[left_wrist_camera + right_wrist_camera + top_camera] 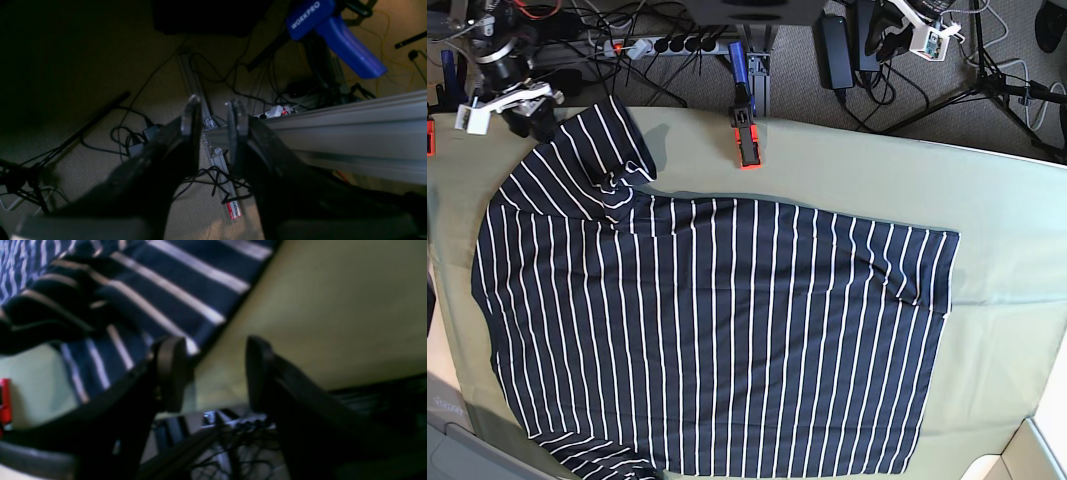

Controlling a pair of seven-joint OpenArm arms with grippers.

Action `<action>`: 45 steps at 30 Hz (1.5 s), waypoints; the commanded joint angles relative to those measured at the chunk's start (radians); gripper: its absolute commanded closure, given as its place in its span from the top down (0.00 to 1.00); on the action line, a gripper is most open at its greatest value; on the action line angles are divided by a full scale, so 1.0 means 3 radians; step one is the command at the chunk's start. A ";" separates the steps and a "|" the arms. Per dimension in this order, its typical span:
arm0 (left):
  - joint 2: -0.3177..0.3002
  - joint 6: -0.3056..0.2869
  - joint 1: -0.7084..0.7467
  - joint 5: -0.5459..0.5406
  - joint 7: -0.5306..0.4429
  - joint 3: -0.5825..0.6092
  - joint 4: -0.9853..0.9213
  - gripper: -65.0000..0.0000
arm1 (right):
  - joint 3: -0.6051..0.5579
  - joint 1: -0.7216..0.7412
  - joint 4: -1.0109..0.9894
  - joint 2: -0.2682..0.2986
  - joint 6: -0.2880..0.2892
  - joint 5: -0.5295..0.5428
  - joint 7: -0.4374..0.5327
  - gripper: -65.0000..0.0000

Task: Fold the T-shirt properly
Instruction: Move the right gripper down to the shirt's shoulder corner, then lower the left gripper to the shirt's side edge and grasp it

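Observation:
The dark navy T-shirt with thin white stripes lies spread flat over most of the table. One sleeve is rumpled at the far left corner. My right gripper hovers just beyond that sleeve, at the table's far left edge. In the right wrist view the right gripper is open and empty, with the striped T-shirt just ahead of its left finger. My left gripper is off the table at the far right. In its wrist view, the left gripper has its fingers slightly apart over the floor, holding nothing.
A pale green cloth covers the table. An orange and black clamp grips the far edge at the middle. Behind the table are cables, power strips and tripod legs. A blue WORKPRO clamp and an aluminium rail sit near the left gripper.

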 commanded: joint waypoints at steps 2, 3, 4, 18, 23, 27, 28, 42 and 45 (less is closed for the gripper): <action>-0.0019 -0.0097 0.0050 -0.0027 -0.0050 -0.0009 0.0050 0.27 | -0.0048 0.0024 0.0017 -0.0045 0.0103 -0.0015 0.0029 0.45; -0.0020 -0.0098 0.0050 -0.0027 -0.0050 -0.0009 0.0050 0.27 | -0.0081 0.0051 0.0008 -0.0086 0.0104 -0.0028 0.0029 0.45; -0.0019 -0.0098 0.0051 -0.0045 -0.0048 -0.0009 0.0050 0.27 | -0.0109 0.0074 -0.0003 -0.0123 0.0104 -0.0053 0.0029 0.45; -0.0020 -0.0099 0.0041 -0.0436 0.0165 -0.0118 0.0052 0.27 | -0.0187 0.0193 -0.0005 -0.0509 0.0106 -0.0083 0.0028 0.45; -0.0019 -0.0099 0.0041 -0.0711 0.0168 -0.0252 0.0053 0.27 | -0.0239 0.0212 -0.0005 -0.0516 0.0106 -0.0209 0.0028 0.25; -0.0019 -0.0099 0.0041 -0.0988 0.0308 -0.0510 0.0161 0.27 | -0.0276 0.0257 -0.0005 -0.0526 0.0116 -0.0535 0.0029 0.00; -0.0019 -0.0099 0.0039 -0.1092 0.0392 -0.0594 0.0217 0.27 | -0.0277 0.0266 -0.0005 -0.0526 0.0116 -0.0591 0.0028 0.00; -0.0464 0.0008 -0.0586 -0.1476 0.0675 -0.1242 0.0604 0.27 | -0.0277 0.0292 -0.0005 -0.0526 0.0116 -0.0671 0.0027 0.00; -0.0631 0.0008 -0.0910 -0.1479 0.0716 -0.1236 0.0361 0.28 | -0.0277 0.0291 -0.0005 -0.0526 0.0116 -0.0673 0.0027 0.00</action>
